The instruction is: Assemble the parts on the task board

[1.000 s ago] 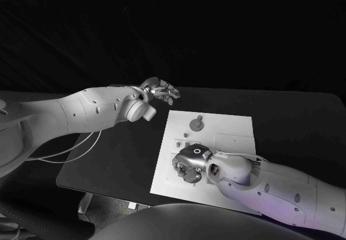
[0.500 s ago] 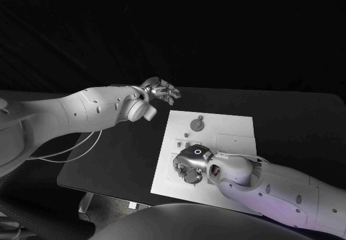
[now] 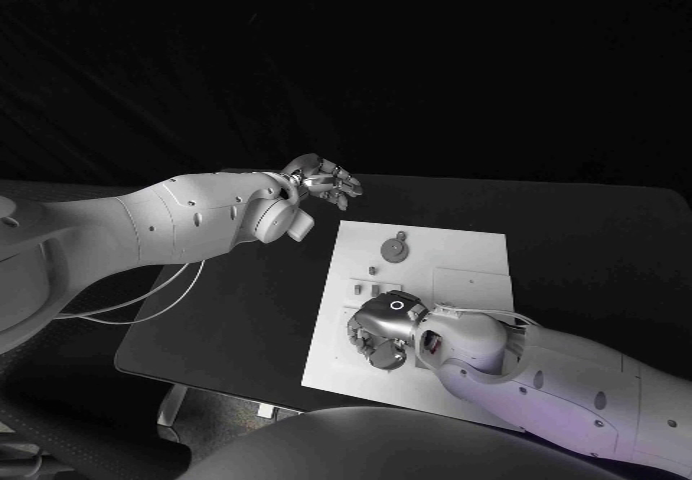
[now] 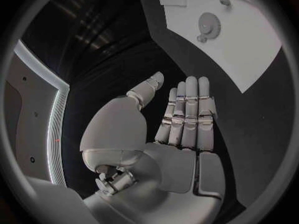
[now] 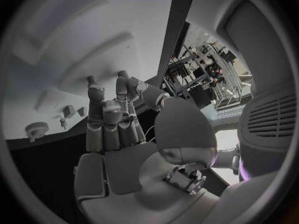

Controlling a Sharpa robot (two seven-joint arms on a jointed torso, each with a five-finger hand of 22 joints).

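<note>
Raised, not touching: right robot hand (image 3: 381,330) over task board (image 3: 462,255)

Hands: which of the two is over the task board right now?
The right hand. It is over the near part of the task board, fingers curled down. The left hand hangs beyond the board's far left corner, over bare table, holding nothing.

The right hand (image 3: 381,330) and its arm lie over the board's (image 3: 469,250) 6 o'clock half, blocking approach from 5 o'clock. The 12 o'clock half lies bare except for a gear (image 3: 395,246) standing at 11 o'clock and small parts (image 3: 372,270) near it. The left hand (image 3: 323,180) hangs past the board's 10 o'clock corner, off the plate, leaving black table (image 3: 591,240) open at 3 o'clock.
</note>
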